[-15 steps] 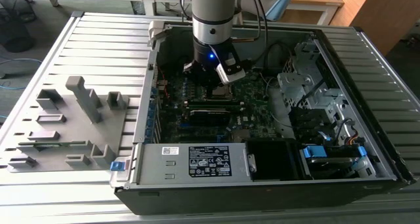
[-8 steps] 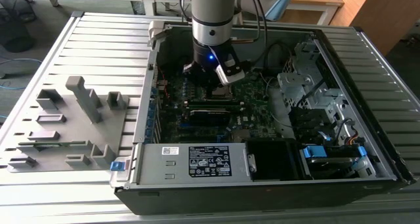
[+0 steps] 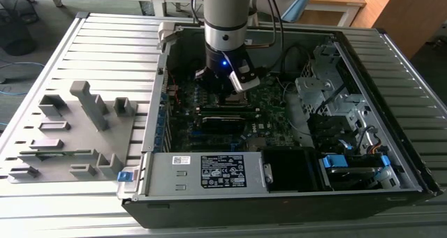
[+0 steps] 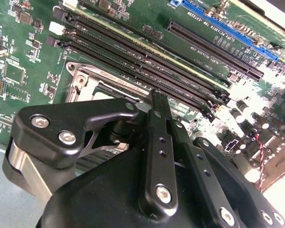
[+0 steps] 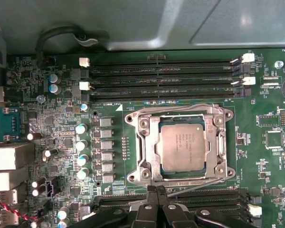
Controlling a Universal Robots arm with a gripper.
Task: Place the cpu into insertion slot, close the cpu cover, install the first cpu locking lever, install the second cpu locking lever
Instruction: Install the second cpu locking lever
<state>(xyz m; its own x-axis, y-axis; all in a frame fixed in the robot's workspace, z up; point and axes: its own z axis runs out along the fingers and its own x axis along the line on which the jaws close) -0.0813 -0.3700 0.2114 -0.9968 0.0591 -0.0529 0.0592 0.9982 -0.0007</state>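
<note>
The cpu is seen seated in the insertion slot under the lowered cpu cover, while the hand, fingers pressed together and empty, is held at the slot's edge, apparently to work a lever

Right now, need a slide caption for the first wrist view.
Pincer at the edge of the insertion slot, cpu seated under the closed cpu cover.
</note>
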